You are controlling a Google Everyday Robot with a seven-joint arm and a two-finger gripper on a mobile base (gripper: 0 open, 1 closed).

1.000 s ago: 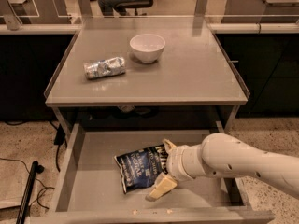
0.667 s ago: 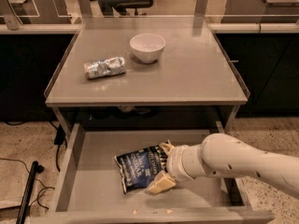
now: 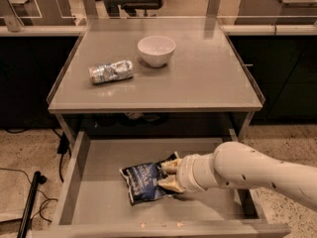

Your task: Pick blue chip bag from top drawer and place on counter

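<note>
Camera view: claw (image 3: 166, 175) at blue chip bag (image 3: 141, 183) (lettering unreadable), top drawer (image 3: 96, 205)

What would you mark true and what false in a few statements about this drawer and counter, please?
1. The blue chip bag lies in the top drawer. True.
2. The tool hangs above the counter. False: it is down in the drawer, at the bag's right edge.
3. A white bowl stands on the counter. True.
4. The silvery packet lies inside the bowl. False: it lies on the counter, left of the bowl and apart from it.
5. The top drawer is shut. False: it is pulled open.
</note>
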